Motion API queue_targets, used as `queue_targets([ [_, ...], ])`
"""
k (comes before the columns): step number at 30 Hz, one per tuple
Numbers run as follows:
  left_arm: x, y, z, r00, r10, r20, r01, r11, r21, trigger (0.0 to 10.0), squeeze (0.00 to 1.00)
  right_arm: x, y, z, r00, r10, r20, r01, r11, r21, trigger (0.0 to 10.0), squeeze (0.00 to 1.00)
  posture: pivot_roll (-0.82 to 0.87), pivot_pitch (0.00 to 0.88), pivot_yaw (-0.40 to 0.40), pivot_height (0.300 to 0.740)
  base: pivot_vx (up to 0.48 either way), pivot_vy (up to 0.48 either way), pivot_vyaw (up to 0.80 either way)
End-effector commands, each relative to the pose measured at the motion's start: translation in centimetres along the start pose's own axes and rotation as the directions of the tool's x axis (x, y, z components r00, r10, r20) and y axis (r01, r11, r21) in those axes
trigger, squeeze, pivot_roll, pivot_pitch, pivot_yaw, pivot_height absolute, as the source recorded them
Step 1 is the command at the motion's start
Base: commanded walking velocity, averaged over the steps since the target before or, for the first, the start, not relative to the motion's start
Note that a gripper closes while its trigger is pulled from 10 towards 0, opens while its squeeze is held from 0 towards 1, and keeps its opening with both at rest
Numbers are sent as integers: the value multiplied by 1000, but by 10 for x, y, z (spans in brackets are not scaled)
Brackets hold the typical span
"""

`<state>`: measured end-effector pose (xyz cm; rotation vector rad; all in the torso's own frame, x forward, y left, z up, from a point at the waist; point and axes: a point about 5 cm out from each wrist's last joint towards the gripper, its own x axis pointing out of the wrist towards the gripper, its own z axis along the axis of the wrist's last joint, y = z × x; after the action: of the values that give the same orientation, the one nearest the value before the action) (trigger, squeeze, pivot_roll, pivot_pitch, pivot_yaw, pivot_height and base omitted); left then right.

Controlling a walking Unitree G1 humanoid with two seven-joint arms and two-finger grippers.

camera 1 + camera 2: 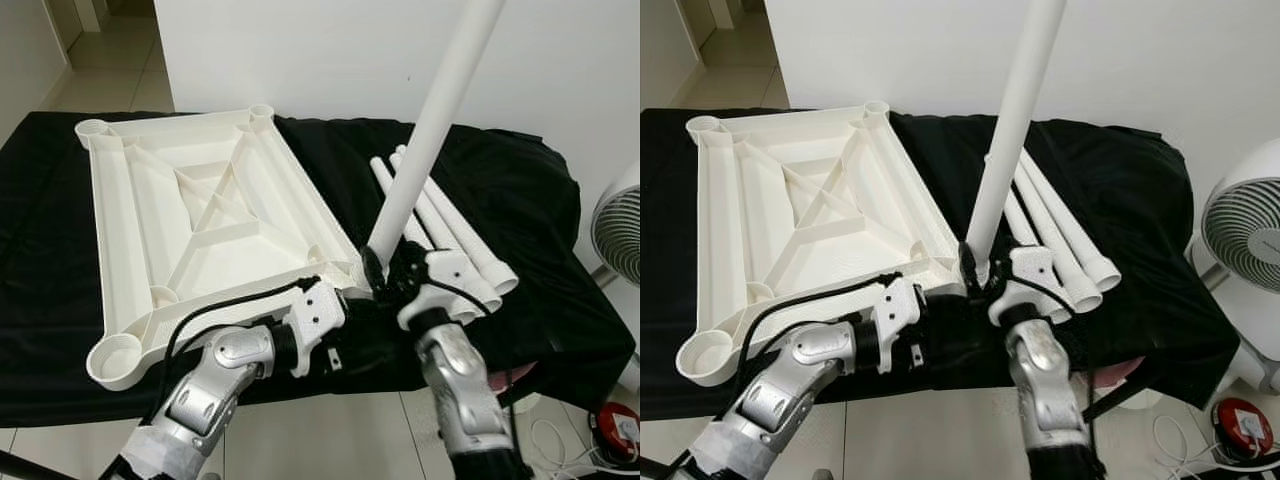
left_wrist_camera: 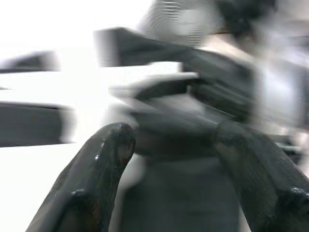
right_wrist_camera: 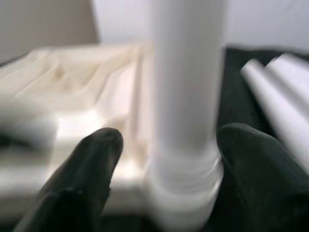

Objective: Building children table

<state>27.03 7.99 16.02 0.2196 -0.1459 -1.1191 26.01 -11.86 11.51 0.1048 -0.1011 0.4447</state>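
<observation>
- One white table leg [image 1: 432,130] stood nearly upright, leaning a little, its lower end seated at the near right corner socket of the upturned white tabletop [image 1: 200,215].
- The right gripper [image 3: 164,164] straddled that leg just above its base, one black finger on each side; its fingers [image 3: 87,169] stood apart from the tube in the right wrist view, so the grip looked released rather than clenched.
- The left gripper [image 1: 345,335] sat just beside the right one, at the near edge of the tabletop, close to the same corner; in the blurred left wrist view its fingers [image 2: 96,164] were spread, nothing between them.
- Three more white legs [image 1: 450,240] lay side by side just beyond and to the right of the right gripper, touching one another.
- Everything rested on a bench draped in black cloth [image 1: 520,200].
- A white fan [image 1: 1245,235] stood well to the right of the right gripper, and a red round object [image 1: 1238,425] lay on the tiled floor [image 1: 330,435] below it.
</observation>
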Motion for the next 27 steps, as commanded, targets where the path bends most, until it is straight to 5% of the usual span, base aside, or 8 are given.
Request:
queue_targets([
  [1, -2, 7, 4, 996, 85, 14, -85, 996, -15, 10000, 0, 3, 4, 2, 998, 61, -8, -61, 998, 20, 0, 0, -40, 0, -92, 740, 0, 0, 0],
  [9, -7, 4, 10, 998, 64, 18, -64, 998, 14, 10000, 0, 4, 5, 5, 993, 116, -12, -116, 993, 16, 0, 0, -32, 0, -91, 740, 0, 0, 0],
  [10, -6, 3, 11, 998, 59, 19, -59, 998, 14, 10000, 0, 7, 5, 6, 991, 134, -13, -133, 991, 24, 1412, 0, -34, 0, -87, 740, 0, 0, 0],
  [11, -6, 3, 11, 998, 59, 19, -59, 998, 14, 10000, 0, 7, 5, 6, 991, 134, -13, -133, 991, 24, 1412, 0, -34, 0, -87, 740, 0, 0, 0],
  [12, -5, 2, 11, 998, 55, 20, -55, 998, 13, 10000, 0, 8, 5, 7, 990, 140, -11, -139, 990, 20, 10000, 0, -35, 0, -87, 740, 0, 0, 0],
  [27, -5, 3, 6, 996, 85, 25, -84, 996, -33, 10000, 0, 13, 0, 14, 982, 187, -5, -187, 982, -4, 10000, 0, -49, 0, -68, 740, 0, 0, 0],
])
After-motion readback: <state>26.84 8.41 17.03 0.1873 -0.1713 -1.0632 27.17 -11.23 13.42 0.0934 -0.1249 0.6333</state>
